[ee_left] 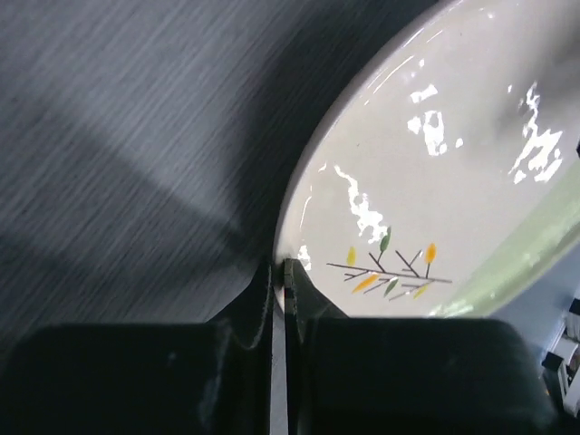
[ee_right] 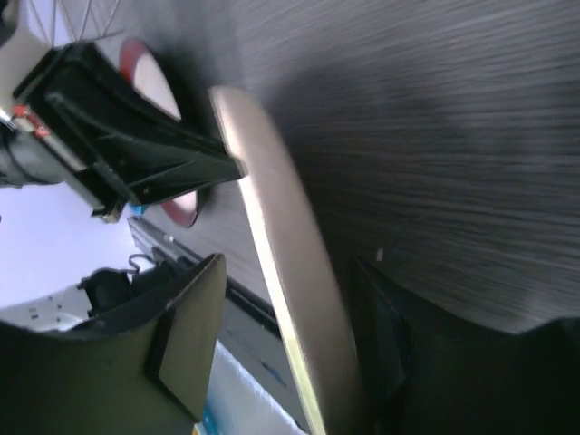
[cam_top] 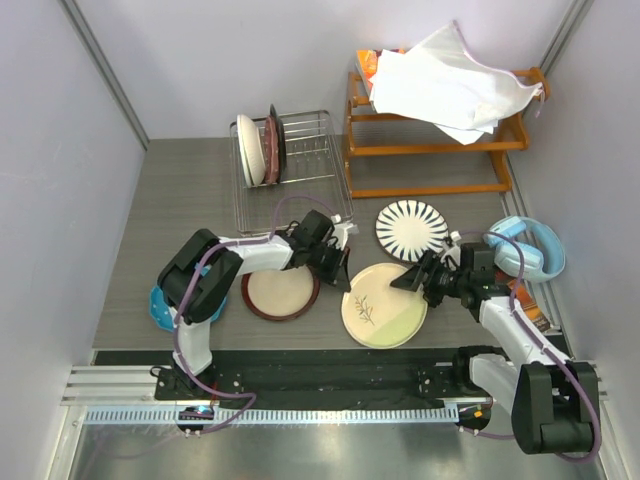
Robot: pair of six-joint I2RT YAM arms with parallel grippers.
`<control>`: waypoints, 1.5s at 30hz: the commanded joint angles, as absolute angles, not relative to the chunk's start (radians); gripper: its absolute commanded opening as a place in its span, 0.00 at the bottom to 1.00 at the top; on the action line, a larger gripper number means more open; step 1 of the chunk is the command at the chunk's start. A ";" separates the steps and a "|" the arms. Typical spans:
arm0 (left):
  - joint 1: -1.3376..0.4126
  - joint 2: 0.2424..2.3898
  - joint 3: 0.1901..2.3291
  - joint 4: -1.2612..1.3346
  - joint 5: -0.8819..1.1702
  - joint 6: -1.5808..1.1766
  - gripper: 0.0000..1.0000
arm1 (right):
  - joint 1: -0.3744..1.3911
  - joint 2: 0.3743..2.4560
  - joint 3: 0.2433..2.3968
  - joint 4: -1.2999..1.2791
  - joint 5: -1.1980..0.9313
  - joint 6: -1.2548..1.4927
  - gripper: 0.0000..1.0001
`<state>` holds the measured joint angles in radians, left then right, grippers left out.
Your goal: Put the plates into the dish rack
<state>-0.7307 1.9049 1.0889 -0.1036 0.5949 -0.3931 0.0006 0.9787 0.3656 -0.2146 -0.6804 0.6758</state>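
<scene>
The leaf-sprig plate (cam_top: 385, 310) was straddled by the gaping right claw (cam_top: 410, 276), braced by the closed left claw (ee_left: 279, 268). Slippage was risked by shallow pinching.

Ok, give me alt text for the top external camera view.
A round cream-green plate with a leaf sprig is at centre front, the left gripper at its left rim and the right gripper at its right rim. Behind, a silver wire dish rack holds upright plates.
</scene>
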 commanded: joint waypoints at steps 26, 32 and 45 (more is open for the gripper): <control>-0.718 1.850 1.134 -0.158 0.627 -0.291 0.00 | 0.112 0.948 0.632 -0.569 -0.631 0.477 0.36; -0.716 1.836 1.131 -0.167 0.603 -0.284 0.00 | 0.112 0.957 0.666 -0.624 -0.611 0.439 0.02; -0.629 1.475 1.298 -0.408 0.318 -0.080 0.71 | 0.115 0.977 1.078 -0.815 -0.664 0.247 0.01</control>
